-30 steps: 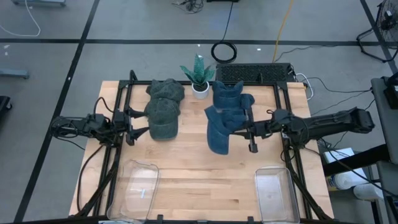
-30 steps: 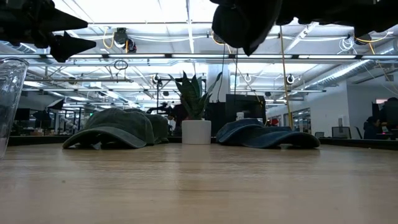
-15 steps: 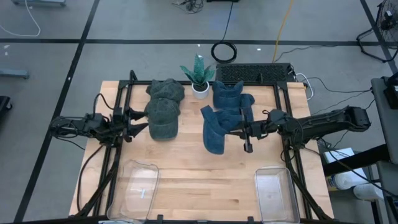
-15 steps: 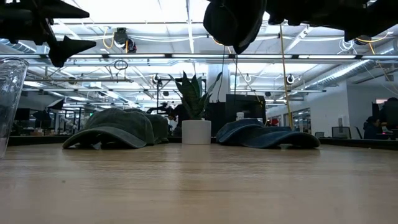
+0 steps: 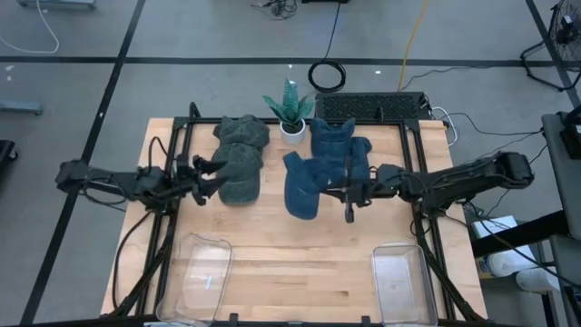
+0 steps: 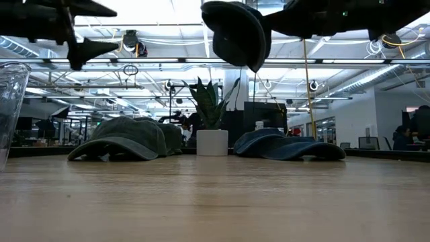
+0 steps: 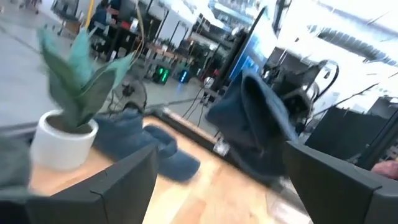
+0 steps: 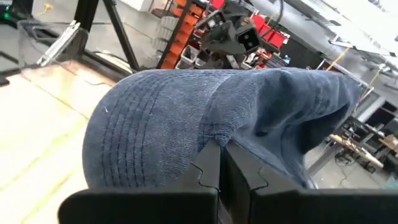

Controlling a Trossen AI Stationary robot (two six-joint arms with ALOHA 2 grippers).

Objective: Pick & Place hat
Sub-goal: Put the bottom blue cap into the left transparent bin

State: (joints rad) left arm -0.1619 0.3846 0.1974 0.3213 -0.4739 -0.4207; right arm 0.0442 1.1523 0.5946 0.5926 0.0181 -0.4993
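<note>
A blue hat (image 5: 300, 186) hangs high above the table's middle (image 6: 236, 32), with my right gripper (image 5: 334, 189) shut on it. My left gripper (image 5: 216, 175) stands open and level in the air, over the near green hat (image 5: 239, 174), which lies on the table; its fingers (image 7: 124, 180) point across at the held hat (image 7: 261, 118). A second green hat (image 5: 241, 132) and another blue hat (image 5: 332, 141) lie flat on the far part of the table. My right gripper pinches the blue hat between its two fingers at the fold where the stitched brim meets the crown (image 8: 214, 138). The fingers come level from the table's right. The hat is lifted clear of the table; its brim (image 8: 140, 140) curves away beyond the fingertips.
A potted plant (image 5: 292, 111) stands at the far edge between the hat pairs. Two clear bins (image 5: 201, 272) (image 5: 399, 280) sit at the near edge, with bare wood (image 5: 300, 263) between them. Black frame rails (image 5: 177, 145) run along both sides.
My right gripper has carried the blue hat toward the table's left, keeping it lifted clear. My left gripper has moved toward the table's middle, over the near green hat, and rolled about its own line, staying open.
</note>
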